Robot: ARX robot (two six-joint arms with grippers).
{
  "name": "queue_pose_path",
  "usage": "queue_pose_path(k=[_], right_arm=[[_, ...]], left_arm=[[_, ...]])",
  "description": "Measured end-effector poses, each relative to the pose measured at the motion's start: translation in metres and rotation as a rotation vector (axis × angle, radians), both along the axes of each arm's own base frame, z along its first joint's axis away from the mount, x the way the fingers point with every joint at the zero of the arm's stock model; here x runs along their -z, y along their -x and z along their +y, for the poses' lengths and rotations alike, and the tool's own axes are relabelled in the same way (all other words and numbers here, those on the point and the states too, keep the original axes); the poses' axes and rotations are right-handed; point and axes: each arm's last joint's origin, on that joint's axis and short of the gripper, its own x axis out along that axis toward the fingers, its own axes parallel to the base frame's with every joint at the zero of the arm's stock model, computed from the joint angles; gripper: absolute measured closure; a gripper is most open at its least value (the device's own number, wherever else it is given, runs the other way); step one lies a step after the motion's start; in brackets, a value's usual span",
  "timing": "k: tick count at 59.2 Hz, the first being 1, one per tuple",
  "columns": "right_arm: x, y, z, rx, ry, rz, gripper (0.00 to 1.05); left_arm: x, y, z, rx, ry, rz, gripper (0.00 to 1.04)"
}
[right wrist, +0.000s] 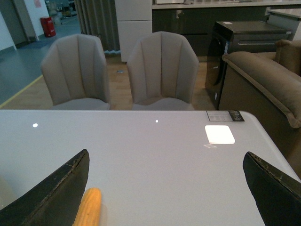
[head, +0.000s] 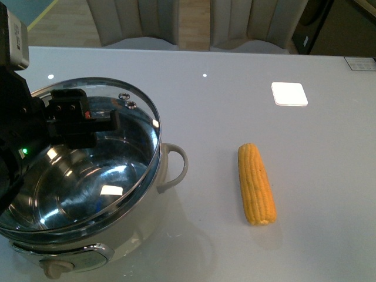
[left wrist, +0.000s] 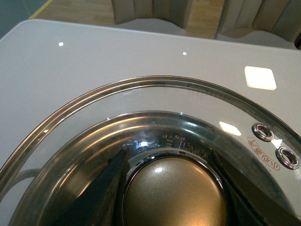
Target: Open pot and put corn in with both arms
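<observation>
Our left gripper's (left wrist: 168, 162) fingers (left wrist: 106, 188) pinched the brass knob (left wrist: 174, 193), with the glass lid (left wrist: 94, 108) tilted over the pot (head: 135, 235) at lower left: lid-lifting, we judged. Our right gripper (right wrist: 165, 157) gaped empty. The corn (head: 257, 185) lay right of centre, well apart. Next up: swing the lid clear, then straddle the corn.

Front looks down; left wrist hugs lid (left wrist: 155, 94); right wrist probably shares corn (right wrist: 89, 207).
</observation>
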Motion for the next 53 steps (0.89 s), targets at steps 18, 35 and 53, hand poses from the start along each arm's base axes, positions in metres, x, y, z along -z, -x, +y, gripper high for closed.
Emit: queue_pose_path(k=[18,35,53], right_arm=[[0.0,0.0,0.0,0.0,0.0,0.0,0.09],[0.0,0.0,0.0,0.0,0.0,0.0,0.09],[0.0,0.0,0.0,0.0,0.0,0.0,0.09]], left_arm=[[-0.043,-0.001,0.026,0.002,0.006,-0.106,0.61],[-0.05,0.004,0.095,-0.11,-0.055,-0.121,0.61],[-0.03,0.009,0.177,-0.267,-0.102,-0.071,0.61]])
